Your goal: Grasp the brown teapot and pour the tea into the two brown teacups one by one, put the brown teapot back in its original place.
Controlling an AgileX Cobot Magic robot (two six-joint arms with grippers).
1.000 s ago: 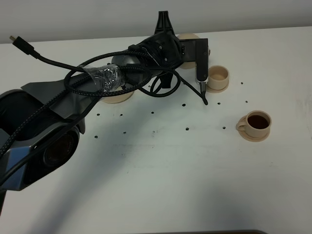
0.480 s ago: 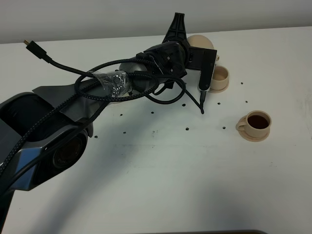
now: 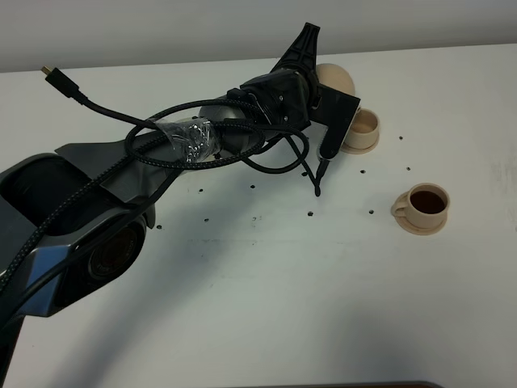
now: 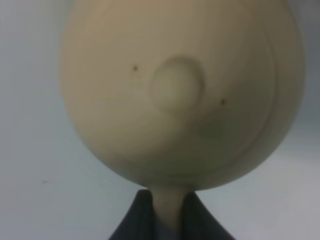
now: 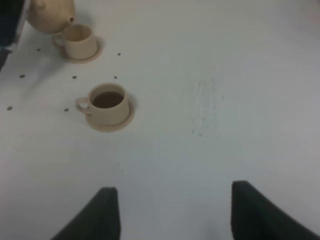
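My left gripper (image 3: 313, 81) is shut on the loop handle of the brown teapot (image 3: 335, 78) and holds it in the air at the back of the table. The teapot tilts with its spout (image 5: 70, 20) just above the rim of the far teacup (image 3: 361, 128), whose inside looks pale. In the left wrist view the teapot (image 4: 180, 90) fills the frame, its handle between the fingers (image 4: 135, 220). The near teacup (image 3: 426, 206) on its saucer holds dark tea. My right gripper (image 5: 180, 215) is open and empty, near the table's right side. The wide saucer disc is hidden behind the left arm.
The left arm and its looped black cables (image 3: 202, 137) stretch across the table's left and middle. A cable plug (image 3: 52, 77) sticks out at the back left. Small dark dots (image 3: 311, 214) mark the white table (image 3: 283, 307). The table's back edge runs just behind the teapot.
My left gripper has carried the teapot to the right, toward the far teacup, and rolled its wrist so the teapot tilts over that cup. The cups have not moved.
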